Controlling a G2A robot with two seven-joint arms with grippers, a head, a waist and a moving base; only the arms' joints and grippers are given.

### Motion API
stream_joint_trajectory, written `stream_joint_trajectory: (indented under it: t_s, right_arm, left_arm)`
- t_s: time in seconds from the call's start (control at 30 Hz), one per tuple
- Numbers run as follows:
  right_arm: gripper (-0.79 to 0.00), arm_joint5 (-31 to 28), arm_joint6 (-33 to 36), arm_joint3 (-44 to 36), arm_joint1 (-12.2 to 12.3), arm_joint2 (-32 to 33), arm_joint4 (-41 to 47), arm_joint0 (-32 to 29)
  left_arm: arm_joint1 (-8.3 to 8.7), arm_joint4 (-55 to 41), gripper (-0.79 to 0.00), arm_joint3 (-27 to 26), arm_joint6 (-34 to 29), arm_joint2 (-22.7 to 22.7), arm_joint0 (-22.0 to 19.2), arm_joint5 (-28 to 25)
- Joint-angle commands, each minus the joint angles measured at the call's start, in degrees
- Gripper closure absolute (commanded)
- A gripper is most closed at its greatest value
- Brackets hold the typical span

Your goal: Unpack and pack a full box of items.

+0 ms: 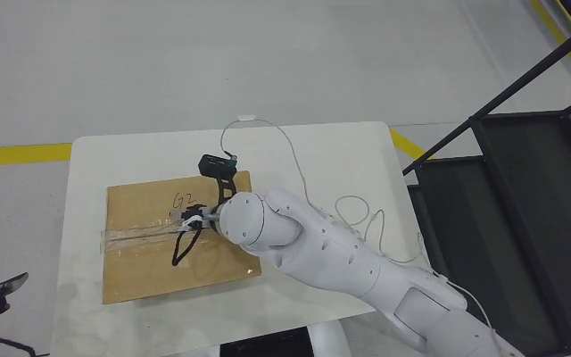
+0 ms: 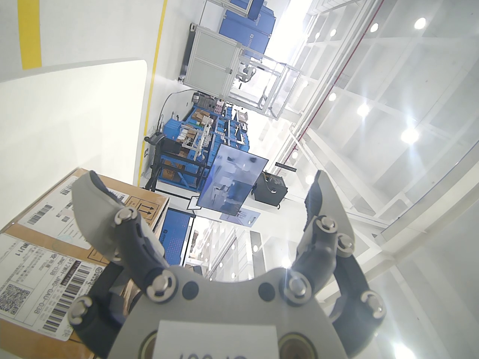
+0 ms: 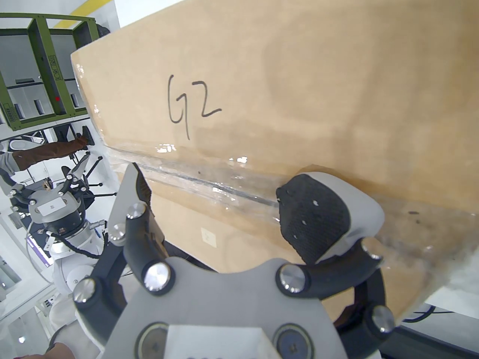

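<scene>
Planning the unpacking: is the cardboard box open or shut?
Shut. The box has flat top flaps, clear tape covering their seam.

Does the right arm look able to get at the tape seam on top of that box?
Probably yes: the right gripper hangs open over the tape seam on the closed box, with nothing between them.

Right end effector point(image 3: 219, 203) wide-spread, angled downward; left end effector point(image 2: 204, 188) likewise wide-spread, angled upward.

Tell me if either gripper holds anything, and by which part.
Nothing is held. The right gripper is open over the taped box; the left gripper is open.
</scene>
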Motion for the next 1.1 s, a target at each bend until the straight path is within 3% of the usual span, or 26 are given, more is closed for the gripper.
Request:
stream_joint_trajectory:
  t_s: [0.0,0.53,0.7,0.87,1.07]
  right_arm:
    - [-0.785,0.01,-0.03,-0.77,1.13,0.15,-0.78,-0.38]
    - [-0.785,0.01,-0.02,-6.95,10.20,3.74,-0.52,-0.64]
    - [-0.785,0.01,-0.03,-12.54,12.33,6.00,2.97,-1.60]
    - [-0.785,-0.95,-0.95,-15.20,11.16,4.60,9.09,0.33]
    - [-0.785,-6.02,-5.92,-8.61,5.99,-3.17,15.42,8.30]
  left_arm:
    - [0.00,0.00,-0.785,0.00,0.00,0.00,0.00,0.00]
    - [0.00,0.00,-0.785,0.00,0.00,0.00,0.00,0.00]
    - [0.00,0.00,-0.785,0.00,0.00,0.00,0.00,0.00]
    - [0.00,0.00,-0.785,0.00,0.00,0.00,0.00,0.00]
    - [0.00,0.00,-0.785,0.00,0.00,0.00,0.00,0.00]
